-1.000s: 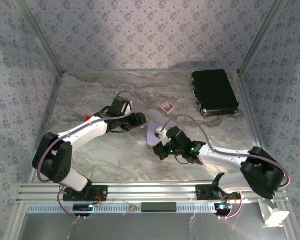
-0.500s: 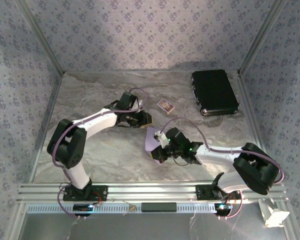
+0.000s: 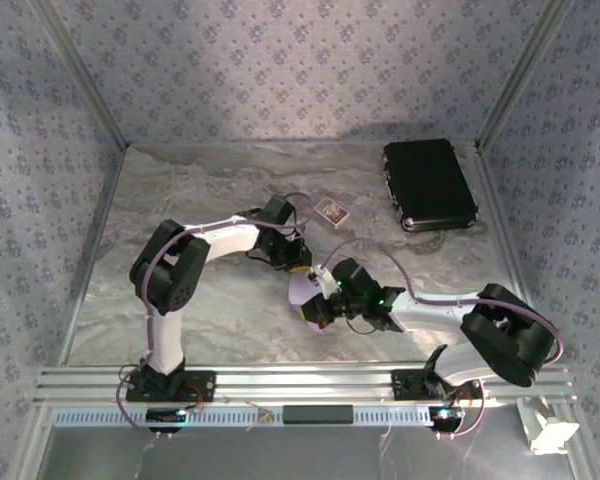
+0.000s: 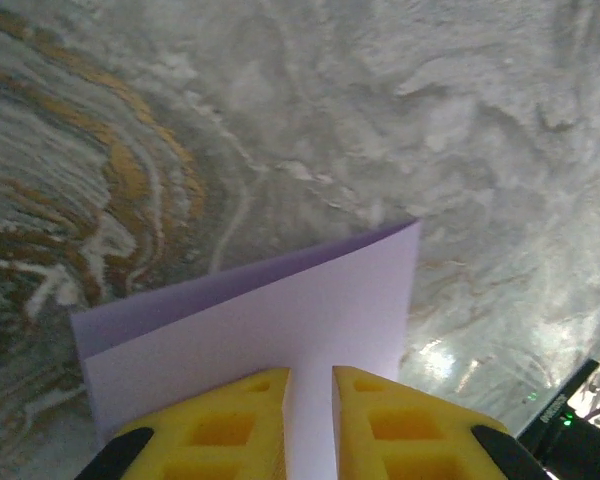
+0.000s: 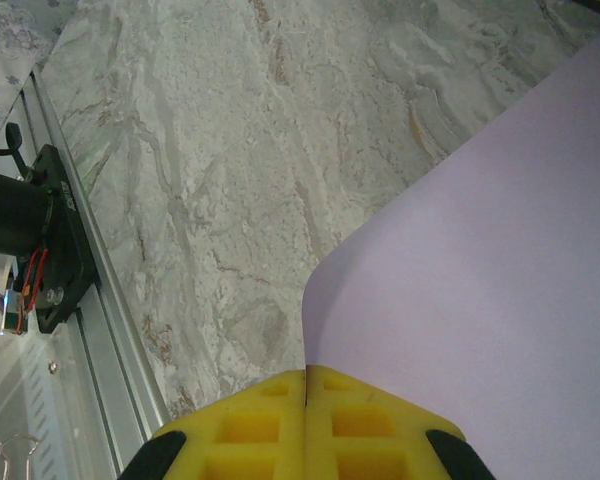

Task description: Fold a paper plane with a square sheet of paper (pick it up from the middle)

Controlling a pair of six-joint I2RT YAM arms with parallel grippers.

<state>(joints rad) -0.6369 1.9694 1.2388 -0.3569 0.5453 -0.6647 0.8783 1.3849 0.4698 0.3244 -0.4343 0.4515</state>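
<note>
Underneath, marbled tabletop point(image 3: 170, 190); seemingly wallpapered walls point(image 3: 280, 60).

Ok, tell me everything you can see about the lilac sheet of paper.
The square sheet of paper is thin, plain pale lilac, smooth and matte. It is doubled over, a darker back layer showing behind the front one, and seems held up off the marbled table. The right tool is shut on one edge; the left tool straddles another, fingers narrowly apart.

No legible text, labels, brands, numbers or signs on anything.
</note>
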